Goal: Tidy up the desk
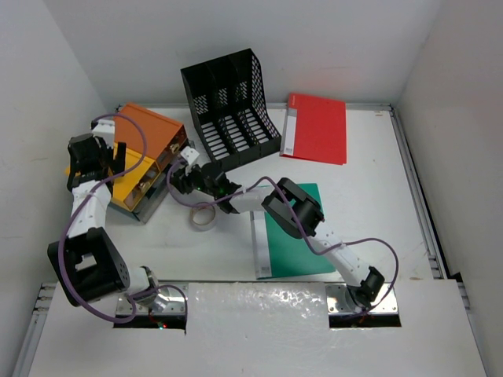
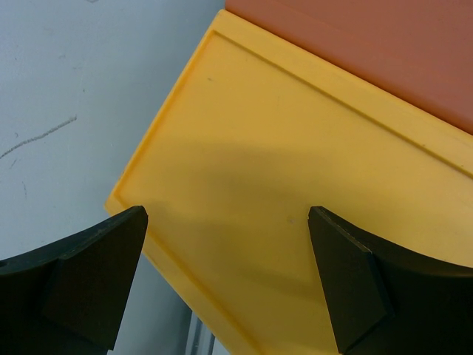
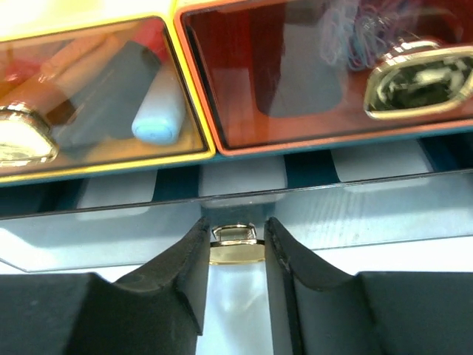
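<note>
The white desk [image 1: 377, 204] carries an orange-yellow drawer box [image 1: 145, 153] at its left. My right gripper [image 1: 182, 169] is at the box's front. In the right wrist view it [image 3: 235, 233] is shut on the small gold knob [image 3: 235, 249] of the clear bottom drawer [image 3: 355, 214]. My left gripper [image 1: 116, 157] hovers over the box's left side. In the left wrist view it [image 2: 228, 222] is open and empty, with the box's yellow panel [image 2: 281, 163] showing between its jaws.
A black mesh file rack [image 1: 228, 106] stands at the back. A red folder [image 1: 318, 127] lies to its right. A green folder [image 1: 295, 236] lies under my right arm. A roll of clear tape [image 1: 202, 216] sits near the box. The upper drawers [image 3: 96, 81] hold small items.
</note>
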Tool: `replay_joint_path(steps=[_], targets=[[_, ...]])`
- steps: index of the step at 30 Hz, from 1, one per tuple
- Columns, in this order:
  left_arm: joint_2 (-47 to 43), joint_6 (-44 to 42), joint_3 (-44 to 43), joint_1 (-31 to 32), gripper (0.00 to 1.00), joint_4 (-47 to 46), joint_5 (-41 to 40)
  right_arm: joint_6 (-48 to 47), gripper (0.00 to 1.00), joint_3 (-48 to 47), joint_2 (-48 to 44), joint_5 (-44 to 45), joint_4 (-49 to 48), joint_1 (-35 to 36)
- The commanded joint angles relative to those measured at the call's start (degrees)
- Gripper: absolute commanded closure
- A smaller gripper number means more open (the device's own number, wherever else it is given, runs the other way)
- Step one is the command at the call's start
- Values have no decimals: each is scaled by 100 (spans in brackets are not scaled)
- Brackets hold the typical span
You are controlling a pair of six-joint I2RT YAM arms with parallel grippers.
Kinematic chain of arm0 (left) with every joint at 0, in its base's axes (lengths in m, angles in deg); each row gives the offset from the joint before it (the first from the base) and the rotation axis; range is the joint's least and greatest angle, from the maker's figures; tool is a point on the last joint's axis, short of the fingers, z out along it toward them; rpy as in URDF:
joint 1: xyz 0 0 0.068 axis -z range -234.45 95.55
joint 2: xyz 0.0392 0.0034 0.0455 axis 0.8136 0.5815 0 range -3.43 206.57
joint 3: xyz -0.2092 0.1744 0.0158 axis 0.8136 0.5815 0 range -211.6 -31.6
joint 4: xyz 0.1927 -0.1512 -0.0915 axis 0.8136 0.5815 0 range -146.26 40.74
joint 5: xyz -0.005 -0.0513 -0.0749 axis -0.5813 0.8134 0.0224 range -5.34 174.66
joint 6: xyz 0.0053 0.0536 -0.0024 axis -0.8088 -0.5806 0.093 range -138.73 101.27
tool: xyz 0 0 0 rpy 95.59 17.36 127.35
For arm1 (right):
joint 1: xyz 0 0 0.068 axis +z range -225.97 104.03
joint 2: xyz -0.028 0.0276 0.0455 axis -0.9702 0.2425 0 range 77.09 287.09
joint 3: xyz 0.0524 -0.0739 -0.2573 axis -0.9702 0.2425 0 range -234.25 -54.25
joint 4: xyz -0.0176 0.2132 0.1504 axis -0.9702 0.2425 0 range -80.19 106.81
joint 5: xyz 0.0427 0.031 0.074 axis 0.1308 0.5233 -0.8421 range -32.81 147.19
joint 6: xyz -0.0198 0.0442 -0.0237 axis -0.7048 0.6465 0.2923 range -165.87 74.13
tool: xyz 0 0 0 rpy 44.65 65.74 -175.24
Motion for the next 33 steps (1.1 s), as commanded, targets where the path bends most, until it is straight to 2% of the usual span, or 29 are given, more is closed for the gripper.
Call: replay_joint_path(steps=[1,6,12,15,16,17,20,29,33], targets=[[-12,-109,121,-42,9,1068,111,224,97,683,-555,-227,-51,82],[-126,-127,138,-42,9,1130,84,303,99,1868,-1171,-131,-498,99],[-152,-65,147,-42,9,1157,84,259,100,2609,-1567,-183,-780,99],[-205,-48,147,-42,9,1200,163,145,80,2514,-1611,-244,-668,99],[-214,-48,138,-42,9,1209,172,128,65,2400,-1594,-262,-553,99],[-214,-48,121,-42,9,1227,181,93,57,2129,-1516,-271,-317,99],[-223,-48,68,-50,9,1262,155,101,40,1541,-1174,-236,-26,91],[-258,-56,15,-42,9,1297,119,-136,45,133,-364,-280,1064,91],[-258,-74,-2,-42,10,1288,102,-242,47,131,-381,-236,995,91]])
